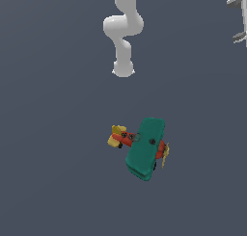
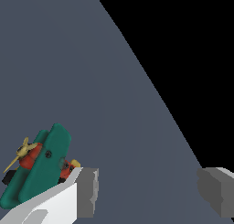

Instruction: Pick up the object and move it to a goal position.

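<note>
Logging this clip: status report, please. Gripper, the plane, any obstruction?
Gripper open, empty, jaws wide apart. Toy biplane on the floor, outside the fingers, not grasped. Nothing else near it in either view.

No writing to be read anywhere here.

Standing over it, I find no letters, numbers, brand marks or signs on the small toy biplane with teal-green wings, red-orange body and yellow tail and propeller [image 1: 144, 149], only plain colour with one dark round spot on the upper wing and others on the body. The smooth white jointed robot arm [image 1: 123, 32] carries no label either, and the flat dark grey-blue floor [image 1: 58, 158] is bare of any print in both the exterior view and the wrist view.
</note>
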Controlling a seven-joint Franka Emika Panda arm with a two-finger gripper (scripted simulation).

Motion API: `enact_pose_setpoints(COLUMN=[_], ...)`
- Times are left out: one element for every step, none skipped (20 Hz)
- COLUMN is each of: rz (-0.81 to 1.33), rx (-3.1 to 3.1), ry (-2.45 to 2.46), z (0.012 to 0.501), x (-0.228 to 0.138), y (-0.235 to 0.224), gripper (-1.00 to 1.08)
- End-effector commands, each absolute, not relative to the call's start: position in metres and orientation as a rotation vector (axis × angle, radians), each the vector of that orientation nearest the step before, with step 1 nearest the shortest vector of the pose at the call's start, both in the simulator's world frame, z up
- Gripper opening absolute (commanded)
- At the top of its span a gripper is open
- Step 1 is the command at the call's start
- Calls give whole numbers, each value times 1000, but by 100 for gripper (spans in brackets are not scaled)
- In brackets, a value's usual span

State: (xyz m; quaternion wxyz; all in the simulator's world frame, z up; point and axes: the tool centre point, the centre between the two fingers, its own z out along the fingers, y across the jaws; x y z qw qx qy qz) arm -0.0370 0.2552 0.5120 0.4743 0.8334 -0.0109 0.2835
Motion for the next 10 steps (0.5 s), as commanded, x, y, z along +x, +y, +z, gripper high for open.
enact_pose_setpoints(rz=[673,664,654,645,636,626,616,605,595,584], rx=[2013,2004,1994,1985,1977,1968,1960,1951,1943,1935], ry=[-19,-16,-13,-10,-7,-3,0,3,7,10], z=[494,487,479,471,463,455,447,439,431,422], x=[-30,-28,-25,-22,-20,-17,-14,-12,-9,-7], y=[258,259,259,260,260,260,260,260,260,259], gripper=[68,68,68,68,68,68,68,68,68,68])
